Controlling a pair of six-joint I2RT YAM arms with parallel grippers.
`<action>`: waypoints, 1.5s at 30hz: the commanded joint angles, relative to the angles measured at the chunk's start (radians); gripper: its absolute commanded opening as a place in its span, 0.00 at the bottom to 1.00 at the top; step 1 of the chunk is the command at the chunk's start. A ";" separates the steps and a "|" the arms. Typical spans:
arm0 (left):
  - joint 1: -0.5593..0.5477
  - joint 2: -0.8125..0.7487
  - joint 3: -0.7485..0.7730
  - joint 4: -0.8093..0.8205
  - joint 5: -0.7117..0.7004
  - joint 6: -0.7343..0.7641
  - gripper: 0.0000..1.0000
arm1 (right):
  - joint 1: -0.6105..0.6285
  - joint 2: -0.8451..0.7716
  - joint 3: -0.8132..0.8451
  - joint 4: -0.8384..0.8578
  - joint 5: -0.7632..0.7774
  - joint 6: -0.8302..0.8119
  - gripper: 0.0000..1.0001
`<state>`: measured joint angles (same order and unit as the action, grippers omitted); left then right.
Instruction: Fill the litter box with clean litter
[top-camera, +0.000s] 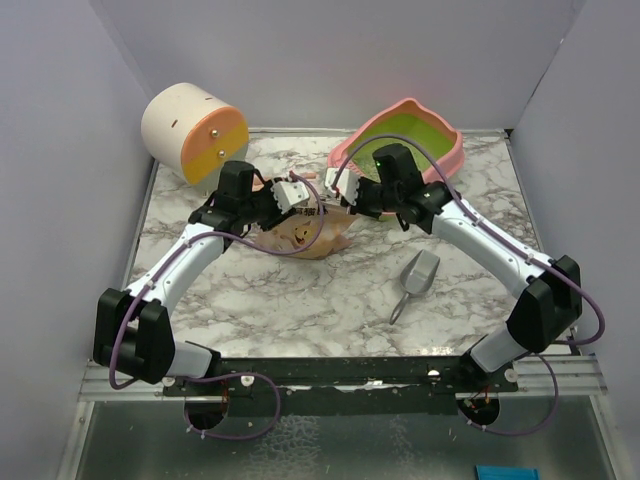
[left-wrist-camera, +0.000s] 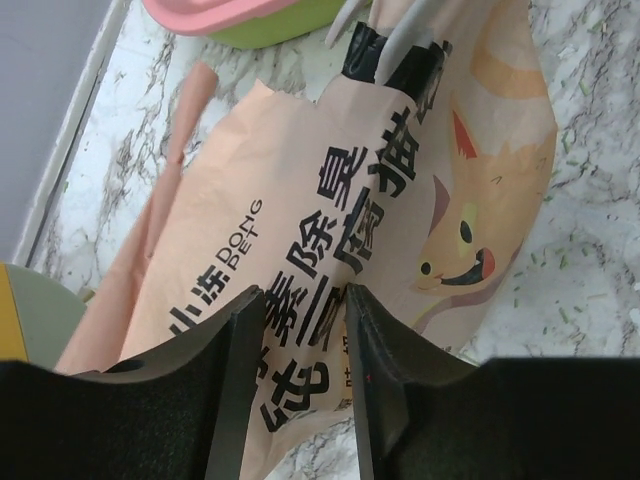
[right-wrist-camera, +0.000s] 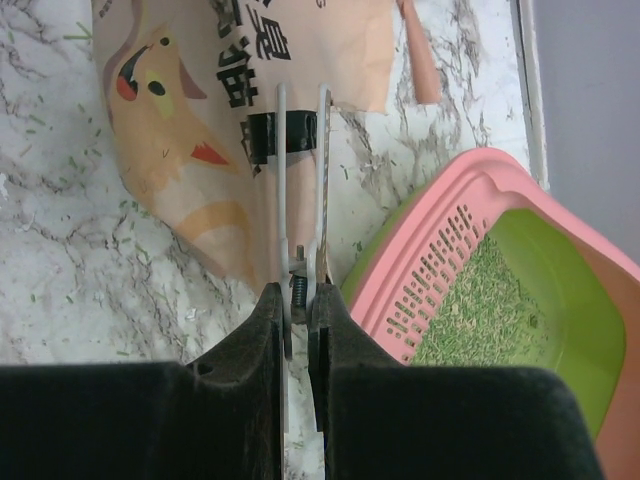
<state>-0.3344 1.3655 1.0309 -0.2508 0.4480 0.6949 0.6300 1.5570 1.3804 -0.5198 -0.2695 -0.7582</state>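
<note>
Top view, place: the litter box (top-camera: 447, 150) stands at the far right of the table (top-camera: 300, 320). Both arms meet over the bag (top-camera: 300, 238) at mid-table, and a scoop (top-camera: 418, 275) lies apart on the near side.
Top view, gap: the box's contents are too small to make out.
Left wrist, jaws: the left gripper (left-wrist-camera: 305, 340) is part spread just above the bag's print, apparently pinching nothing.
Right wrist, jaws: the right gripper (right-wrist-camera: 297, 320) is pressed together on a thin clip (right-wrist-camera: 285, 132) that bites the bag's edge.
Right wrist, only here: litter (right-wrist-camera: 480, 300) covers part of the green floor, and stray granules dot the table.
Progress: partly filled, so more pouring is probably needed.
</note>
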 joint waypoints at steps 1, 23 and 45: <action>-0.003 0.006 -0.021 -0.005 -0.001 0.079 0.35 | -0.054 -0.022 -0.014 -0.030 -0.125 -0.108 0.01; -0.007 -0.082 -0.022 0.028 0.127 0.032 0.00 | -0.087 0.099 0.044 -0.045 -0.330 -0.137 0.01; -0.018 -0.106 -0.045 0.075 0.166 -0.004 0.00 | -0.058 0.217 0.150 -0.068 -0.430 -0.142 0.01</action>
<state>-0.3408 1.3056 0.9817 -0.2794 0.5312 0.7029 0.5560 1.7267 1.5024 -0.6006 -0.6395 -0.8883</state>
